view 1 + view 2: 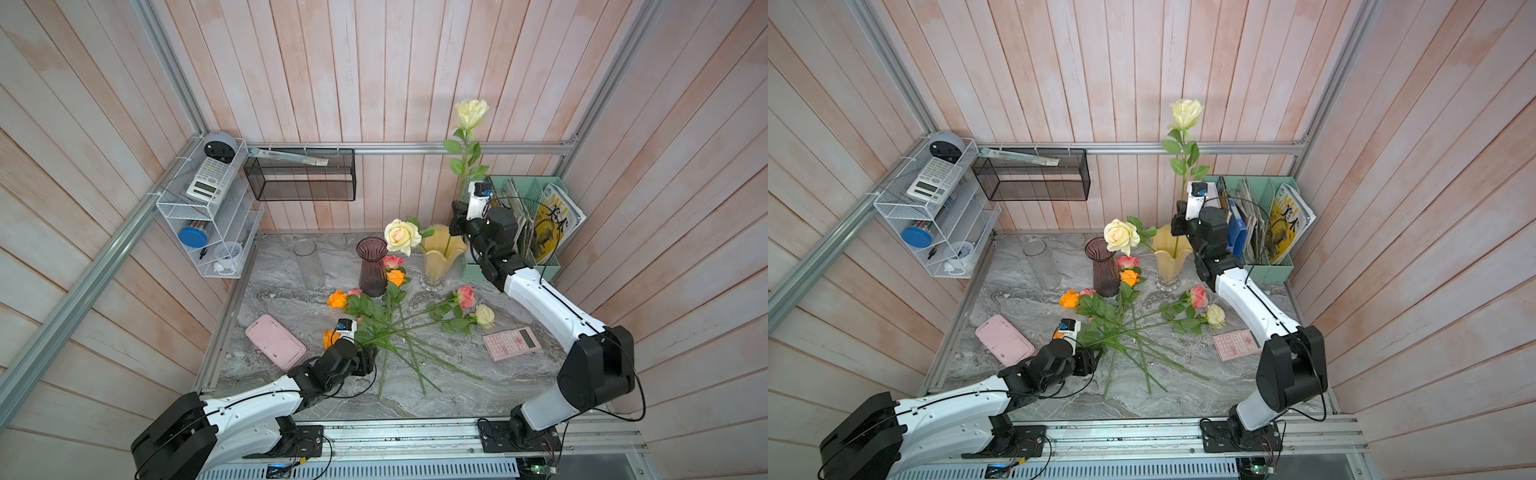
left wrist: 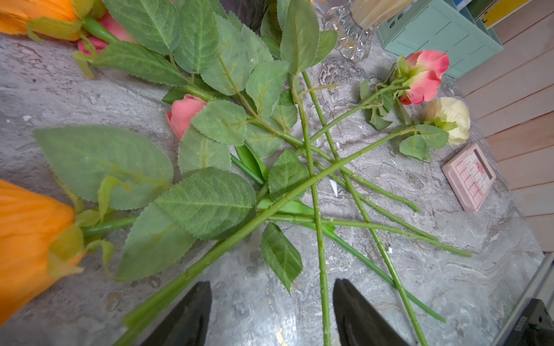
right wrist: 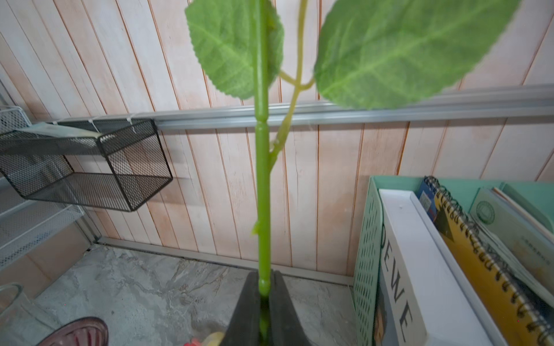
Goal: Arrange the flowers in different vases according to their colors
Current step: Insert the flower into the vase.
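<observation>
Cream rose stands upright in my right gripper, whose jaws pinch its stem tight; the stem's foot sits in the pale yellow vase at one o'clock on the marble table, where a second cream rose leans toward ten. My left gripper hangs wide apart, empty, at eight o'clock of the loose flowers heaped mid-table; purple vase at twelve, clear cylinder at eleven
</observation>
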Robot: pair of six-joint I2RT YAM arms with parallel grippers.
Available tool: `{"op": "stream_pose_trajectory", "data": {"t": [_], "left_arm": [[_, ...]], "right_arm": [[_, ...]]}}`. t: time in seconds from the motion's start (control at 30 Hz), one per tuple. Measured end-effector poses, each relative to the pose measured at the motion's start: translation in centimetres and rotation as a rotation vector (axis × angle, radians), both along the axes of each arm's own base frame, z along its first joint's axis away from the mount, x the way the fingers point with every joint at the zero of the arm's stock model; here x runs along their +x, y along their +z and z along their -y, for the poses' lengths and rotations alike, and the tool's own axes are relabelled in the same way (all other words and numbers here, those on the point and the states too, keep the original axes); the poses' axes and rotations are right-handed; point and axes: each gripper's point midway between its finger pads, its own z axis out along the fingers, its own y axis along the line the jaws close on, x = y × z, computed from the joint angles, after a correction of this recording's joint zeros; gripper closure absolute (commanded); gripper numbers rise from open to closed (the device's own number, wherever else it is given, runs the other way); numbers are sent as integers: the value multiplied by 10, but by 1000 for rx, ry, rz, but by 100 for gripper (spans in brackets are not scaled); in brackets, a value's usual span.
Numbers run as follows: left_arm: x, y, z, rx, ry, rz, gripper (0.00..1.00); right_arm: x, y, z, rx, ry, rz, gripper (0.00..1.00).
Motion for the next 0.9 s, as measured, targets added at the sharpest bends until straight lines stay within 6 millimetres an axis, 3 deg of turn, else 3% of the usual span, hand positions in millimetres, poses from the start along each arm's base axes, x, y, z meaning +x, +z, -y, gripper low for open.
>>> {"op": "stream_pose_trajectory", "data": {"t": [0.13, 0.2, 0.27, 0.37, 0.53, 0.7, 0.8, 0.9], "left_arm": [[0, -1, 0, 1, 0, -1, 30], [0, -2, 1, 3, -1, -3, 30], [0, -4, 1, 5, -4, -8, 30], [0, -4, 4, 1, -14, -15, 30], [1, 11, 10, -37, -25, 7, 30], [-1, 32, 12, -96, -41, 47, 30], [-3, 36, 12, -103, -53, 53, 30], [-6, 36, 11, -96, -63, 45, 30]], "right_arm": [[-8, -34, -2, 8, 5, -57, 61], [-16, -44, 0, 14, 1, -78, 51], [-23, -47, 3, 19, -5, -87, 39], [-33, -33, 8, 32, -11, -74, 32], [-70, 11, 22, 63, -9, -38, 30], [-131, 51, 39, 137, 31, -37, 32], [-161, 39, 37, 171, 95, -108, 33], [-179, -12, 18, 171, 172, -262, 34]]}}
